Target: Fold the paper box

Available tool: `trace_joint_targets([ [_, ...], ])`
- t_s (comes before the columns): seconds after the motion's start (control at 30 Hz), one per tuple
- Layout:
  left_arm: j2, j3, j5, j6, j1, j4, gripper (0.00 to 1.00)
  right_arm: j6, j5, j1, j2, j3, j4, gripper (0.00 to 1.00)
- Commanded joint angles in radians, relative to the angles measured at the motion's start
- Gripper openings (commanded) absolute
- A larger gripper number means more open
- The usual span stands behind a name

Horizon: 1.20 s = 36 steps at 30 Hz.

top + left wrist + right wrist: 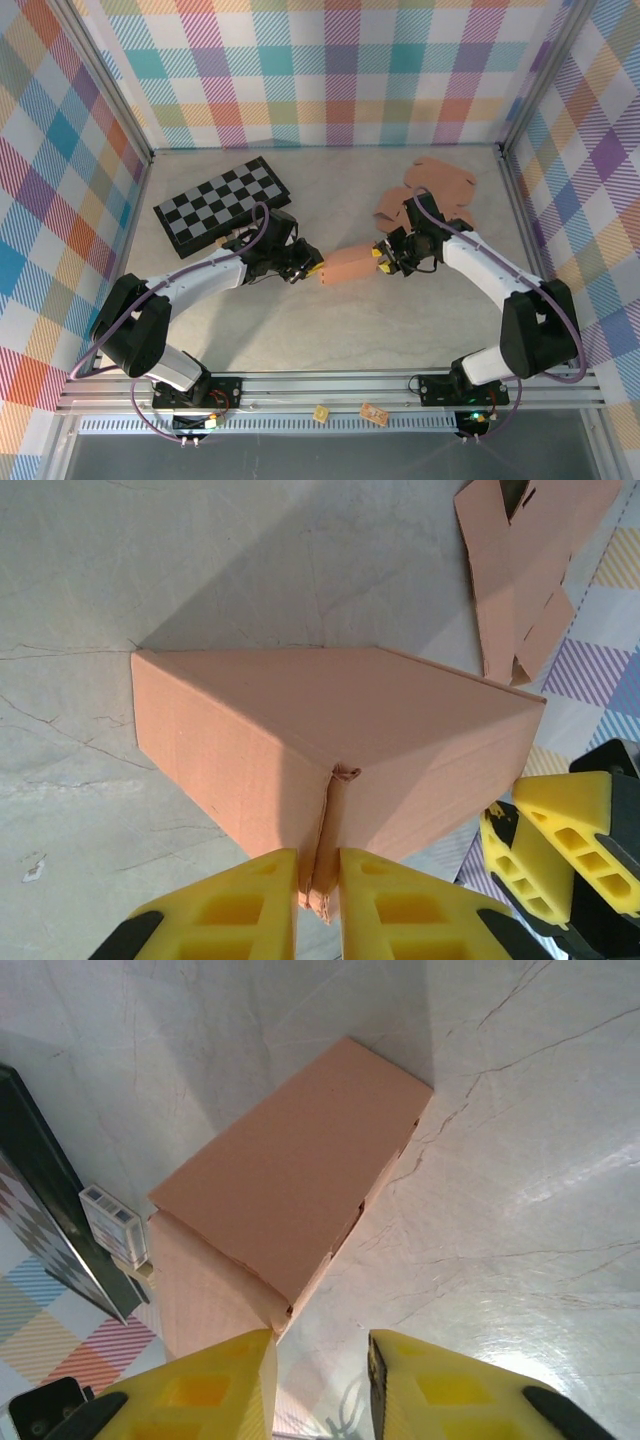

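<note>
Cardboard box (348, 266) pinched by left gripper (318, 868); right gripper (322, 1352) spread, empty; checkerboard (222, 205), flat blanks (440, 185) nearby.

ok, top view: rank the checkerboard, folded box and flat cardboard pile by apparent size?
1. checkerboard, largest
2. flat cardboard pile; the right arm covers part of it, so its full extent is unsure
3. folded box, clearly smallest
</note>
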Motion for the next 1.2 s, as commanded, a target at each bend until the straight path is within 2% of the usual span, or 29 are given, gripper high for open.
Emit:
trace_joint_targets([
  [0.0,0.02,0.035,-0.005,0.034,-0.013,-0.082,0.2,0.009,0.076,0.015,-0.031,0.051,-0.085,0.35],
  [0.13,0.023,0.086,-0.027,0.076,-0.02,-0.157,0.36,0.126,0.144,0.11,-0.045,0.066,-0.063,0.54],
  [0.23,0.022,0.101,-0.03,0.083,-0.021,-0.164,0.41,0.239,0.17,0.156,-0.018,0.086,-0.043,0.64],
  [0.33,0.02,0.12,-0.033,0.089,-0.023,-0.167,0.43,0.31,0.156,0.165,0.029,0.122,-0.043,0.68],
  [0.5,-0.003,0.165,-0.052,0.118,-0.024,-0.201,0.45,0.381,0.143,0.181,0.118,0.198,-0.04,0.7],
  [0.63,-0.051,0.207,-0.116,0.176,-0.023,-0.245,0.47,0.42,0.111,0.186,0.181,0.228,-0.047,0.71],
  [0.83,-0.173,0.26,-0.271,0.397,-0.021,-0.251,0.56,0.434,0.094,0.187,0.223,0.239,-0.095,0.71],
  [0.97,-0.299,0.194,-0.385,0.543,-0.017,-0.197,0.66,0.382,0.094,0.187,0.246,0.219,-0.033,0.68],
  [1.03,-0.348,0.159,-0.412,0.59,-0.01,-0.184,0.71,0.342,0.091,0.187,0.255,0.215,0.003,0.66],
  [1.17,-0.38,0.13,-0.398,0.661,0.003,-0.204,0.74,0.305,0.078,0.187,0.252,0.157,0.122,0.6],
])
